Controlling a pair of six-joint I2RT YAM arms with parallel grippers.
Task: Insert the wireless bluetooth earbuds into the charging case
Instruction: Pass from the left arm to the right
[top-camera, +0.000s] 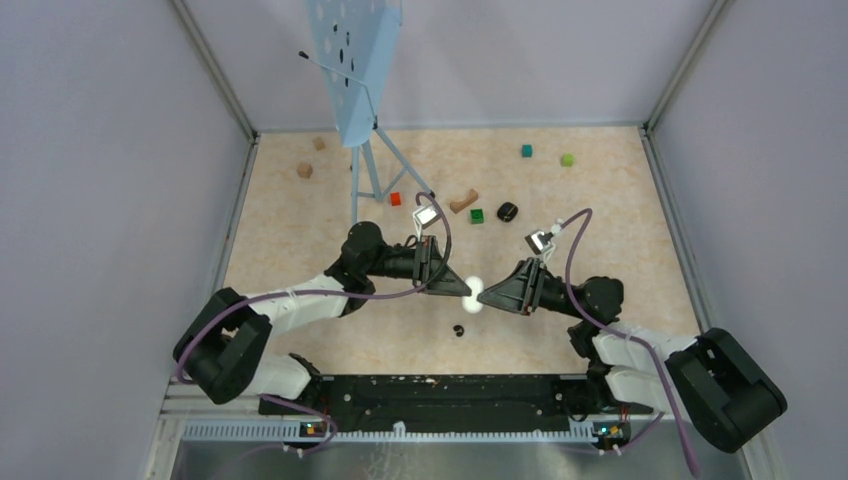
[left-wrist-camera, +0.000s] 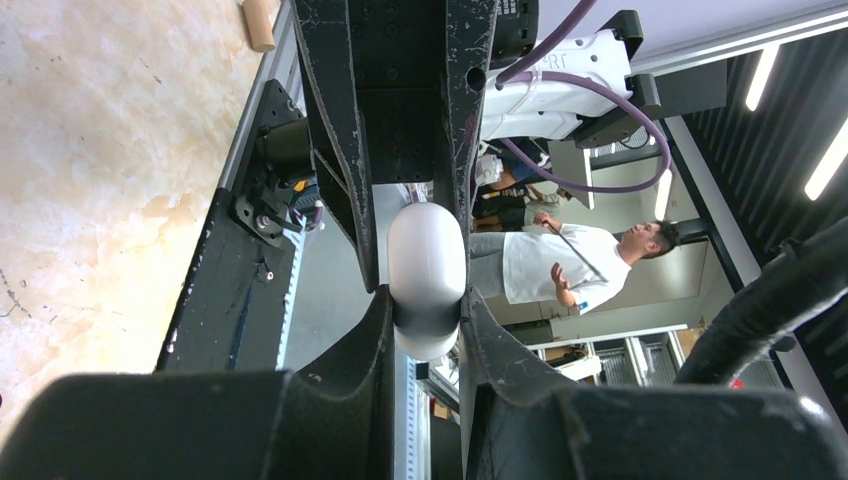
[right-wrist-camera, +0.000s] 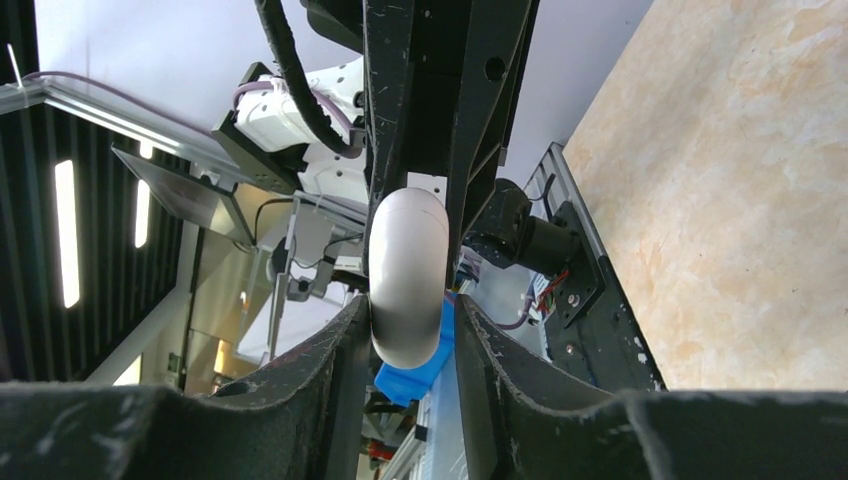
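A white case (top-camera: 474, 293), a smooth rounded pebble, sits edge-on above the table, pinched by the left gripper (left-wrist-camera: 425, 300) at 9 o'clock, with the right gripper (right-wrist-camera: 405, 310) closing on it at 3. A tiny glossy black bud (top-camera: 458, 330) lies near its 7 o'clock.

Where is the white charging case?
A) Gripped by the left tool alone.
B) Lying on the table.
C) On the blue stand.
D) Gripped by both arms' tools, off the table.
A: the left tool alone pinches the white charging case in mid-air.

Tiny black speck (top-camera: 459, 330) near the white case (top-camera: 475, 293), too small to name; case's lid line unclear.
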